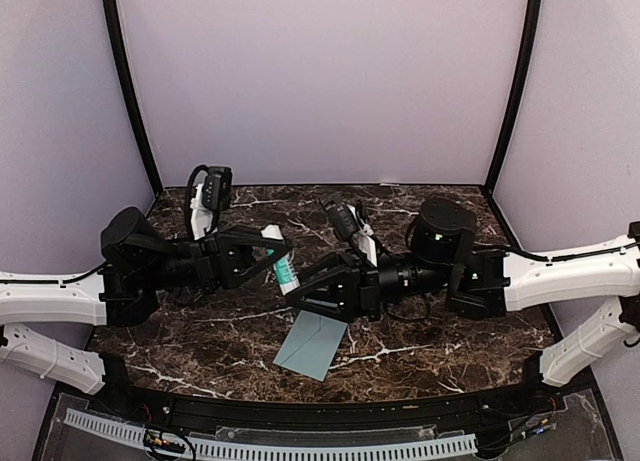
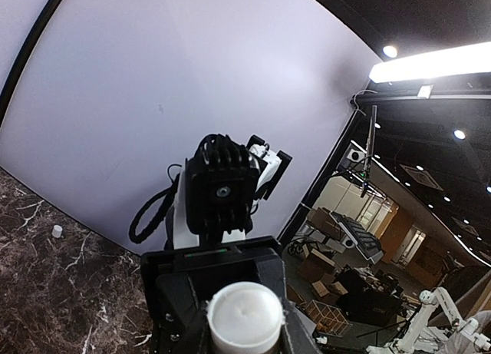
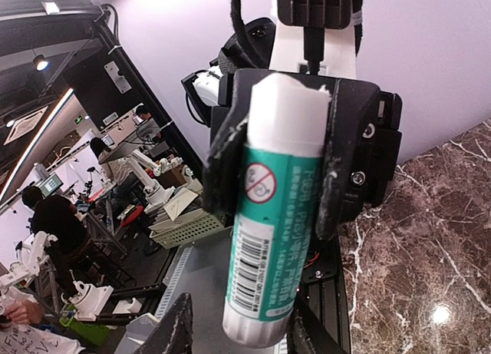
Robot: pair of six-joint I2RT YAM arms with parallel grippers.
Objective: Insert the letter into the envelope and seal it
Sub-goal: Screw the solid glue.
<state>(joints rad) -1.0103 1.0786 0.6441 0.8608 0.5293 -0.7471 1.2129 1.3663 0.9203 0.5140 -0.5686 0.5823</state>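
Paper of pale teal-green, the envelope [image 1: 310,346] lay flat on the dark marbled table [image 1: 200,351], just on the near side of the right gripper's [image 3: 242,331] fingers and held by neither gripper. The left gripper [image 1: 280,256] was clamped on a glue stick [image 3: 276,216], white with a teal label showing a barcode and a crossed-circle symbol; the print was too small to read. The right fingers stood partly open, flanking the stick's free end. A small white cap [image 2: 57,231] sat off to one side of the left fingers, near the backdrop.

Glue stick [image 3: 276,216]: prohibition sign, barcode (lettering unreadable).
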